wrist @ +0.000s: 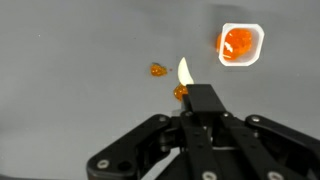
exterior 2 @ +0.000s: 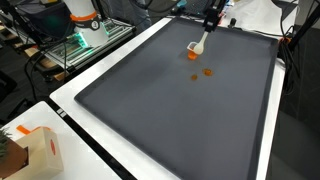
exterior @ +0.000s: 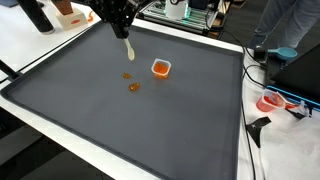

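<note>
My gripper (wrist: pixel 203 102) is shut on a cream-coloured spoon (wrist: pixel 184 72), which sticks out ahead of the closed fingers and hangs tip-down over the grey mat (exterior: pixel 150 120). In an exterior view the gripper (exterior: pixel 124 30) hangs over the mat's far part with the spoon (exterior: pixel 128 48) below it. Two small orange pieces lie on the mat: one (wrist: pixel 158 70) just beside the spoon tip, the other (wrist: pixel 180 92) partly hidden by the fingers. A small white cup (wrist: pixel 240 44) with orange contents stands a little further off; it also shows in an exterior view (exterior: pixel 160 68).
A white border (exterior: pixel 60 135) rings the mat. A person's legs (exterior: pixel 285 25) and cables are at one corner, with a red-and-white object (exterior: pixel 272 101) beside it. A cardboard box (exterior 2: pixel 30 152) sits off the mat, and a rack with equipment (exterior 2: pixel 85 30) stands behind.
</note>
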You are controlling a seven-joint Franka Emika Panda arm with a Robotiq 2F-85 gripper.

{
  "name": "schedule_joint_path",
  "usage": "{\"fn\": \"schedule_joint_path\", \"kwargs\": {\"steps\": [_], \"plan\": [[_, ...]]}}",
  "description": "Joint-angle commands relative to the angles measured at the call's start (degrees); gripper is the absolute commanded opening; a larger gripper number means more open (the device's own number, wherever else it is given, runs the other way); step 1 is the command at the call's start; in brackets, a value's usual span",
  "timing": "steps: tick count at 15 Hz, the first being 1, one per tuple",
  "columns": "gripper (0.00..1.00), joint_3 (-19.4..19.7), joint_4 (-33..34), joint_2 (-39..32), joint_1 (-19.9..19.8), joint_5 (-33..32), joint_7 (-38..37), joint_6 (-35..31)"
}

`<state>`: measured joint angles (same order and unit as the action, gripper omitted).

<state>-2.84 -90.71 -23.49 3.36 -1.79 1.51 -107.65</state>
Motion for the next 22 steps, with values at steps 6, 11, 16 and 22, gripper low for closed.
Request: {"fn": "schedule_joint_path", "kwargs": {"steps": [6,11,16,22], "plan": [[0.03,4.9,1.4,-4.0,7.1,-15.3,-25.8,-2.8],[0.03,7.6,2.5,-7.1,11.4,-22.9,-40.6,-1.2],[0.03,9.0,3.6,-10.3,14.4,-29.3,-50.9,1.7],[0.03,8.9,5.4,-14.2,16.3,-35.7,-58.0,7.4]]}}
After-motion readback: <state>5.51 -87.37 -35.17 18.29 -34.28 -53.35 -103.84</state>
